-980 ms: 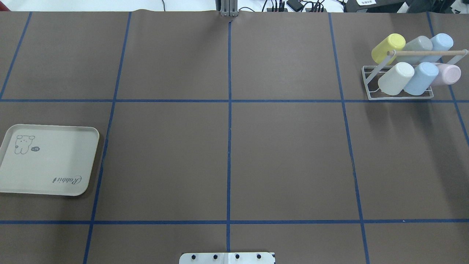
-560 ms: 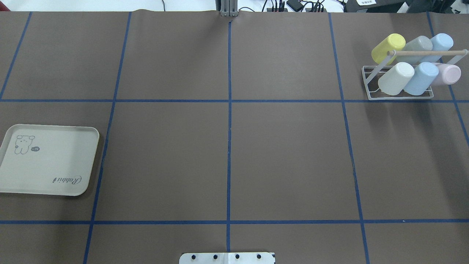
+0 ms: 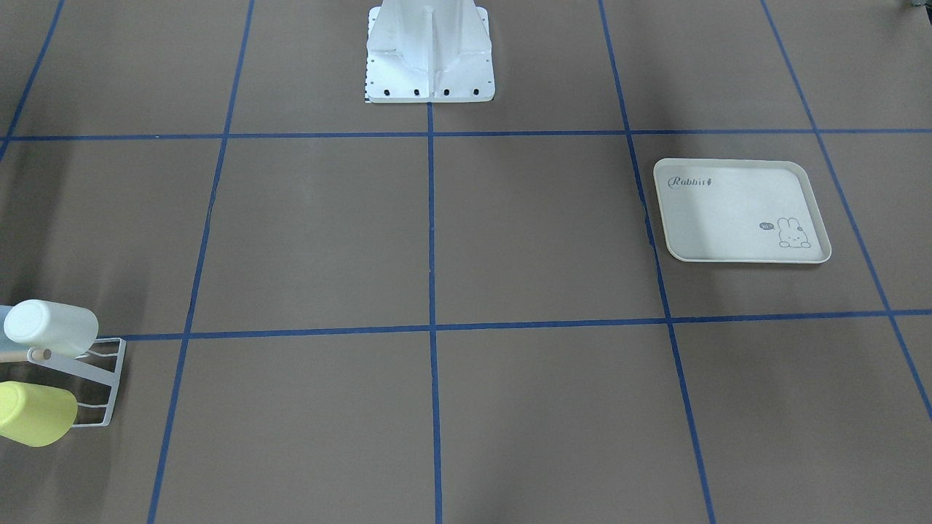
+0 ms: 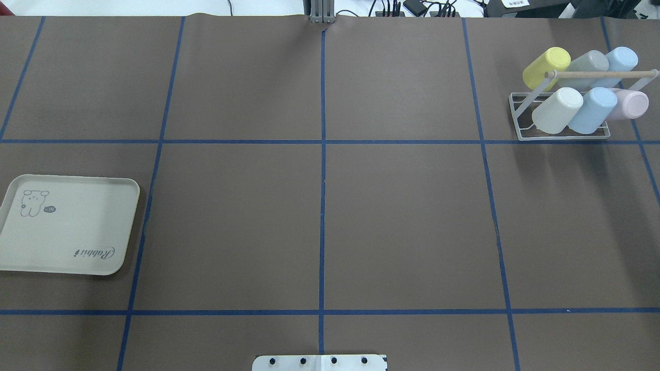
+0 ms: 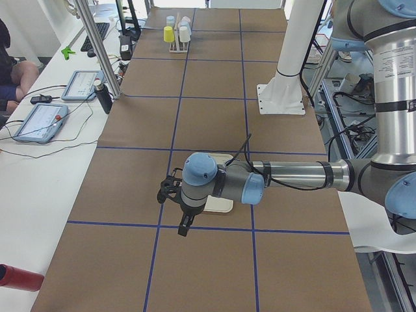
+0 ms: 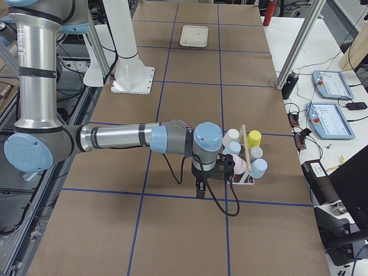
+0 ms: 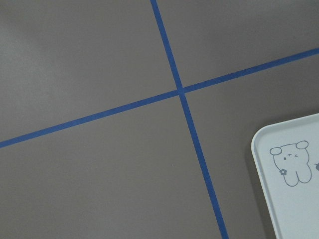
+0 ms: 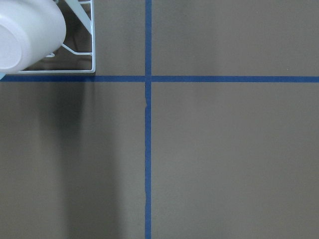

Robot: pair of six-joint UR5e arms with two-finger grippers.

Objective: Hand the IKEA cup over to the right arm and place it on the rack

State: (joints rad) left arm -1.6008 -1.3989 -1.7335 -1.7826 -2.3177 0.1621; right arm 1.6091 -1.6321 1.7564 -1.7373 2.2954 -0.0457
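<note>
The brown table (image 4: 402, 221), gridded with blue tape, fills the overhead view. In the side views the right arm (image 6: 115, 137) reaches out well above the table, just beside the rack (image 4: 562, 137), which is at the upper right overhead. The left arm (image 5: 299, 174) hangs over the cream tray (image 4: 77, 232), at middle left overhead. Six cups (image 4: 557, 110) sit tilted on the rack. Whether the right gripper (image 6: 199, 192) and left gripper (image 5: 184, 227) are parted or closed cannot be told.

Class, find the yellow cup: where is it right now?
In the overhead view the yellow cup sits far right, on the white wire rack, in its back row, left of a grey cup.
</note>
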